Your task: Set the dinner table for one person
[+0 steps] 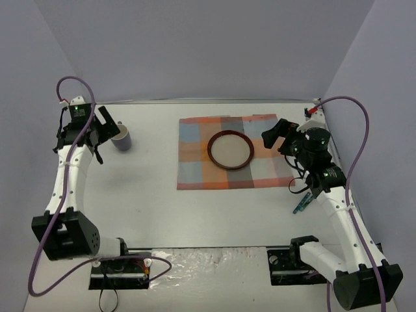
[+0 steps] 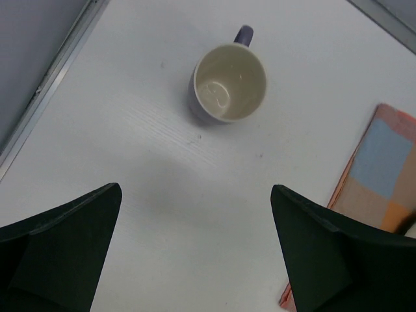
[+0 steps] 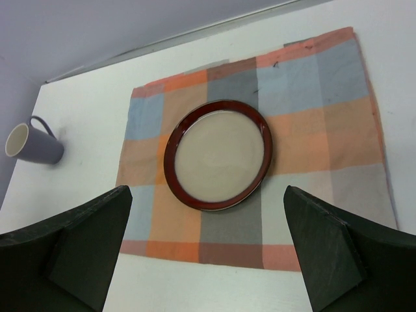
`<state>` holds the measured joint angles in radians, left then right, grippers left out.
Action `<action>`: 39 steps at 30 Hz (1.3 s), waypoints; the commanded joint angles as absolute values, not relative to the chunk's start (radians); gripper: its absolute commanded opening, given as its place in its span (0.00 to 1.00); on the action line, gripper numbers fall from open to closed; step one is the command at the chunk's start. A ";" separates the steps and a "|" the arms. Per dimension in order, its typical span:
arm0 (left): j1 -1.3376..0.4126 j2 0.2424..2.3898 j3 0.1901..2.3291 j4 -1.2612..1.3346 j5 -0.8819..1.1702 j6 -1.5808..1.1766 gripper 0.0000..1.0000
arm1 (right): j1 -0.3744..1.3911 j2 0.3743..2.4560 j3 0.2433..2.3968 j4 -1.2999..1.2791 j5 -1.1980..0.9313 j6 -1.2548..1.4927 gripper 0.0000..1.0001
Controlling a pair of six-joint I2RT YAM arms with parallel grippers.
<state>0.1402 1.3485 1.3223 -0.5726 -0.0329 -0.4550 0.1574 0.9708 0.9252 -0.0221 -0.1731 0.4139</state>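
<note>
Spanning top view, dinner table [image 1: 149,208] lies beneath both pincers. Left wrist cam: left gripper [image 2: 195,192] released, jaws wide; tabletop directly below, mug [image 2: 229,81] ahead. Right wrist cam: right gripper [image 3: 207,192] released; table below, plate [image 3: 220,153] w/ plaid mat [image 3: 325,130] ahead.

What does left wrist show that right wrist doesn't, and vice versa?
Only left wrist: the inside of the purple ceramic mug, cream and empty, seen from above, and the open left claw.
Only right wrist: the whole round cream plate with a dark red rim, resting on the orange-and-blue plaid cloth mat, plus the open right claw.
Both: the mug, the mat (just one corner in left wrist) and the white tabletop.
</note>
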 commanded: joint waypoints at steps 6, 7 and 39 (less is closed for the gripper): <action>0.176 1.656 1.553 -0.551 -0.097 -0.704 0.91 | 0.218 0.937 0.882 0.051 -0.222 0.374 1.00; 0.177 1.681 1.566 -0.548 -0.099 -0.722 0.90 | 0.225 0.939 0.881 0.052 -0.223 0.371 1.00; 0.161 1.932 1.598 -0.532 -0.078 -0.872 0.42 | 0.252 0.946 0.849 0.052 -0.198 0.335 1.00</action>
<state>0.1693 1.9561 1.5894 -0.5662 -0.0754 -0.8480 0.2440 0.9535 0.8417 -0.0177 -0.2085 0.3560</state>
